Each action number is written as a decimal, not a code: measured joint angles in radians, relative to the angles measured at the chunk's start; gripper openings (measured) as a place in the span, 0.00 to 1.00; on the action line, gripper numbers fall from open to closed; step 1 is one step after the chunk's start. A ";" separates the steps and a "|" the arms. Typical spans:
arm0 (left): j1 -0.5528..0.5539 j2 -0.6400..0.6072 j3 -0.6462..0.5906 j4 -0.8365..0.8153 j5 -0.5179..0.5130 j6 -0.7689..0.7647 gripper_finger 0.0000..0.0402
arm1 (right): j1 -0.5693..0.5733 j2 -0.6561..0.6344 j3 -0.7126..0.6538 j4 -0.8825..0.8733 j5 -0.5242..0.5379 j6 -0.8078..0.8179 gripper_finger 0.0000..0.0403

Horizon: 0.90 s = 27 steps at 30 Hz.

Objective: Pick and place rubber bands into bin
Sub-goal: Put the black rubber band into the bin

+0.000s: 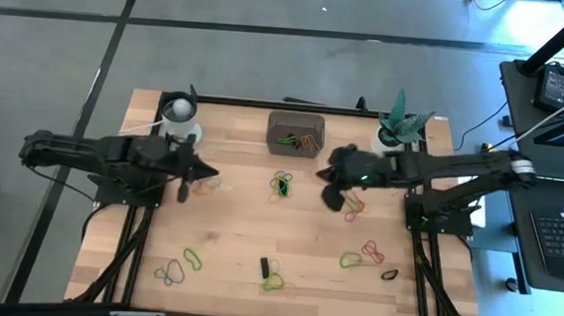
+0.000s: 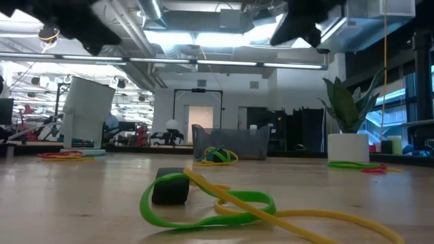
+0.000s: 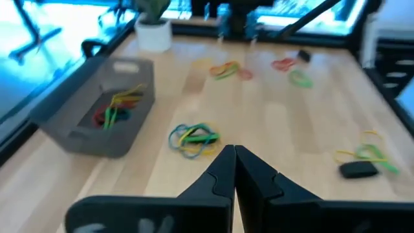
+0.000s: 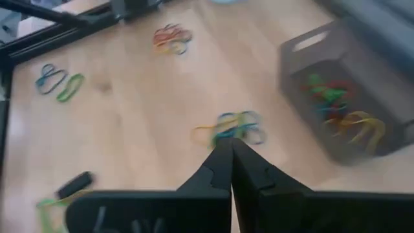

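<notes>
Several rubber bands (image 1: 296,139) are held in the bin (image 1: 296,130) at the table's (image 1: 237,235) far edge; others are scattered across it. Both the left gripper (image 1: 182,189) and right gripper (image 1: 330,196) are closed, empty, above the table. No writing can be read.

The whole worktop (image 1: 287,228) is seen from straight overhead. A level, surface-height view is taken across it toward the room. Each wrist view is taken from well above the wood; the bin (image 1: 296,131) is shared by all four.
</notes>
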 joint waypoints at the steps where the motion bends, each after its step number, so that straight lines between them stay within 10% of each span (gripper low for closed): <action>1: -0.011 -0.039 -0.012 -0.007 0.000 0.012 0.01 | 0.022 0.043 0.041 -0.017 0.001 0.021 0.00; 12: -0.065 -0.275 -0.046 -0.132 0.028 0.072 0.01 | 0.266 0.501 0.443 -0.291 -0.004 0.135 0.00; 27: -0.066 -0.289 -0.046 -0.137 0.082 0.074 0.01 | 0.370 0.804 0.566 -0.176 -0.030 -0.004 0.21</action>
